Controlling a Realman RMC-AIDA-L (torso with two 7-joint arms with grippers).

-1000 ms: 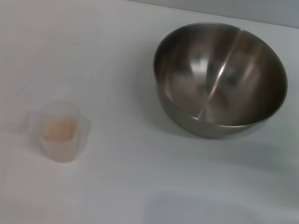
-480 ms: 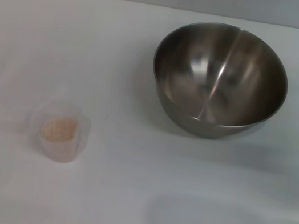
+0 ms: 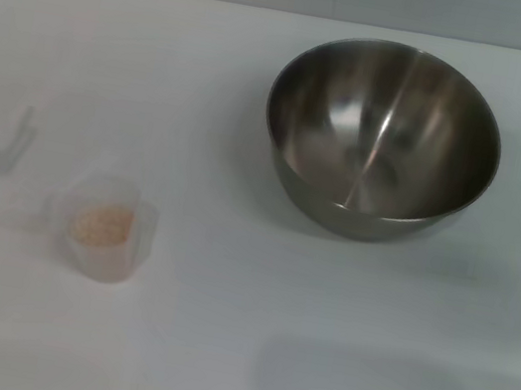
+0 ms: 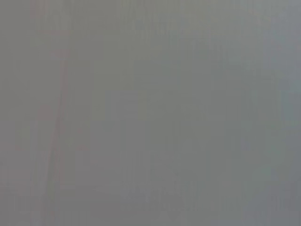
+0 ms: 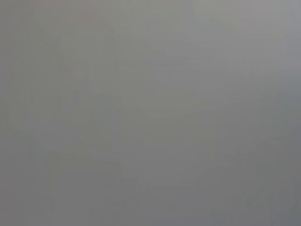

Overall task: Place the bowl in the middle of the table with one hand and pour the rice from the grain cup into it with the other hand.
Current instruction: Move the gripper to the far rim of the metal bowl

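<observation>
The shiny steel bowl (image 3: 382, 141) stands upright and empty on the white table (image 3: 213, 348), right of the middle and toward the far side. The clear grain cup (image 3: 108, 227) stands at the near left, with pale rice (image 3: 101, 224) in its bottom. Neither gripper shows in the head view. Only a faint shadow lies on the table at the left edge, beside the cup. Both wrist views show plain grey and none of these things.
The table's far edge meets a grey wall at the top of the head view. A faint rounded shadow lies on the near table right of centre.
The faint shadow at the left edge of the table has shifted up and away from the near side. The bowl and the cup have not moved.
</observation>
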